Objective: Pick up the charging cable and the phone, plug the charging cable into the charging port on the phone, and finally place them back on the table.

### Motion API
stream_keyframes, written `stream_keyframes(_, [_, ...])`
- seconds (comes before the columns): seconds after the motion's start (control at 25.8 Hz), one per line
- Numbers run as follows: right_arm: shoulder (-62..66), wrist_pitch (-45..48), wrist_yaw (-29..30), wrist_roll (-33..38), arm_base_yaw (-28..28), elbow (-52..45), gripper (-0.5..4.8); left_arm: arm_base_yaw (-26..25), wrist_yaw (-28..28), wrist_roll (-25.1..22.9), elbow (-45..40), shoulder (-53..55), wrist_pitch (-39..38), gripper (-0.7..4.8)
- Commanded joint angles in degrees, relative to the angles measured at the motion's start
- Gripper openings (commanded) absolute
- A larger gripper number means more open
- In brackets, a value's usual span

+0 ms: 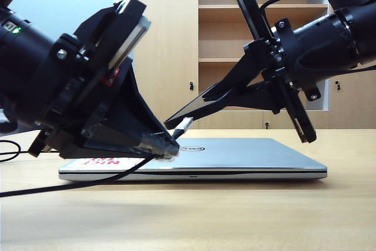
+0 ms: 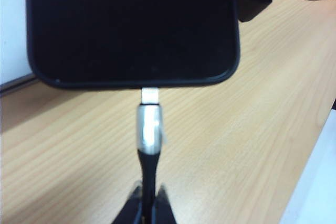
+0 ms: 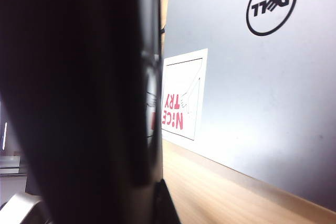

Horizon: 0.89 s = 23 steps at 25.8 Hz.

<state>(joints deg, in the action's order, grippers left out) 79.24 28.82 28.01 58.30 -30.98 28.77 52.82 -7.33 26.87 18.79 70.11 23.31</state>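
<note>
Above the closed Dell laptop (image 1: 235,154), the left gripper (image 2: 149,205) pinches the charging cable (image 2: 149,135), its plug meeting the phone (image 2: 131,24) clamped by the right gripper (image 1: 202,95).

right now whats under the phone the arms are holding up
Under the tilted phone, held by the right gripper, lies the closed silver laptop on the table. The left gripper holds the charging cable at its port. The phone hides part of the lid sticker.
</note>
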Motion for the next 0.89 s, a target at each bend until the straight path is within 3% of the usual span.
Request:
stream_keyframes(0.04, [-0.3,1.2,1.3,0.3,0.5,0.3,-0.05,-0.1,0.5,0.2,0.4,-0.2,2.4,-0.06])
stream_keyframes(0.62, [-0.3,1.2,2.8,1.7,1.6,0.3,-0.05,-0.1,0.5,0.2,0.4,-0.2,2.5,-0.06])
stream_keyframes(0.89, [-0.3,1.4,3.0,-1.9,1.6,0.3,-0.05,-0.1,0.5,0.2,0.4,-0.2,2.8,-0.06])
